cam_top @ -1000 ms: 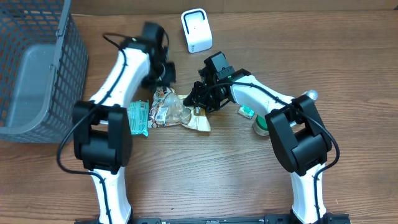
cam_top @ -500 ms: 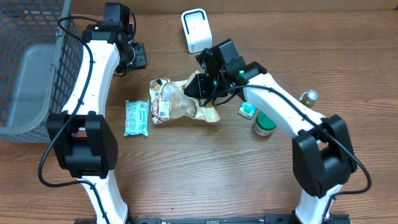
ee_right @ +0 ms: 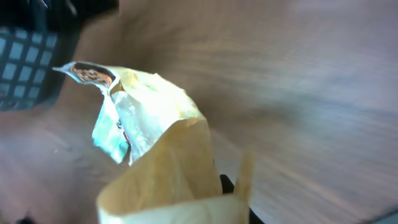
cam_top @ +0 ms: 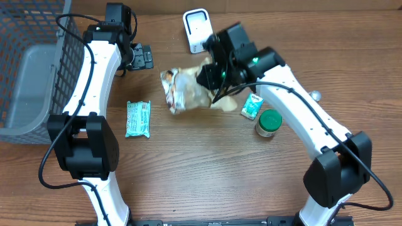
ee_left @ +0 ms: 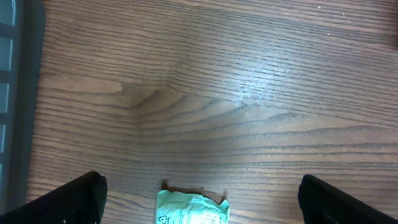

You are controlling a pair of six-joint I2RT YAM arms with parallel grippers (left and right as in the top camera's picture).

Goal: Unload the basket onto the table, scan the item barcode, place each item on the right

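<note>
right gripper (cam_top: 213, 75): pinched tight on the snack bag (cam_top: 184, 91), which looks lifted up next to the white scanner (cam_top: 196, 29) so its barcode can be read | left gripper (cam_top: 141, 58): wide open, holding nothing, parked by the basket (cam_top: 70, 50), out of the way

A: Left edge: grey wire basket (cam_top: 38, 25), standing on the wooden table (cam_top: 207, 182).
B: Noted. A teal packet (cam_top: 137, 118) lies flat to its right, well apart from it.
A: Right side: jar (cam_top: 268, 122) with a green lid, upright. Beside it, toward the upper left, a mint packet (cam_top: 252, 106).
B: One silver object (cam_top: 316, 95) near the jar, partly hidden. Cannot tell what it is.
</note>
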